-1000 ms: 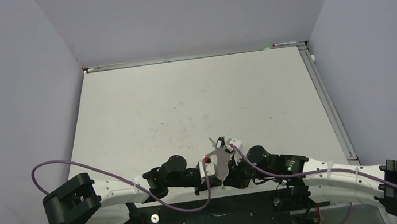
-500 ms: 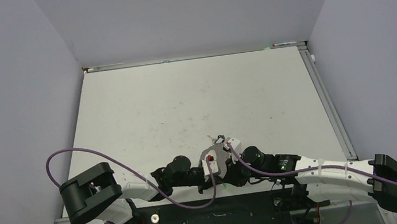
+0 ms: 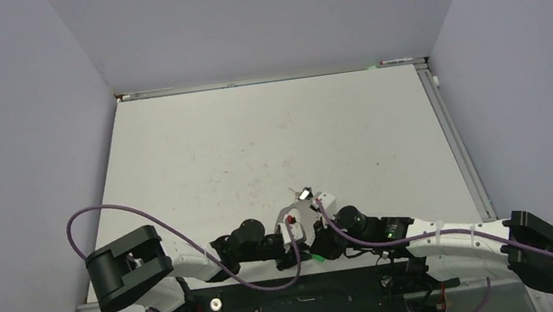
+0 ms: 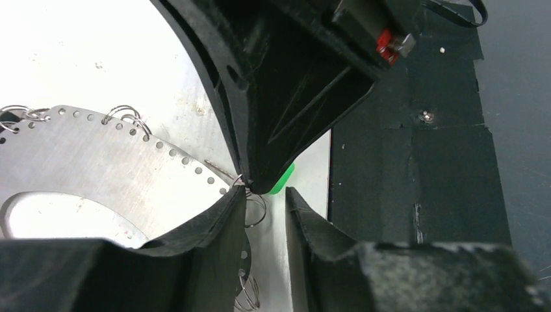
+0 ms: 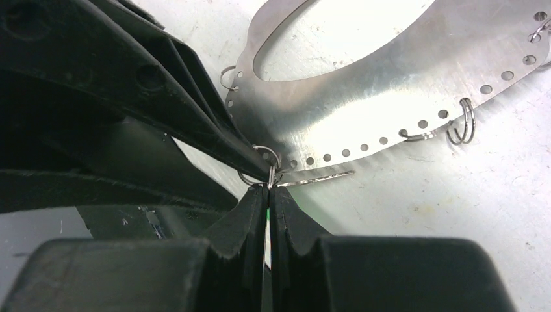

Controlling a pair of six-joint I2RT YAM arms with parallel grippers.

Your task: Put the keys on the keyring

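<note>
**overhead view.** both arms fold inward and meet just above the near edge of the table. between them lies the keyring, which appears here as a flat silvery crescent plate. a row of holes pierces its outer rim, and several small wire rings hang through them. a purple cable loops from each arm.

**right wrist view.** the right gripper is clenched, its fingers pressed together on a small wire ring. only a thin green edge of a key shows through the slit between them. at the fingertips one end ring sits at the plate's rim. a thin silver sliver runs sideways from it; we cannot tell whether this is a key's blade.

**left wrist view.** the left gripper is released, its fingers parted by a narrow gap. one finger touches the plate's rim, and we see nothing clamped between the two. the green head shows just beyond this gap, under the right gripper's tip.
</note>
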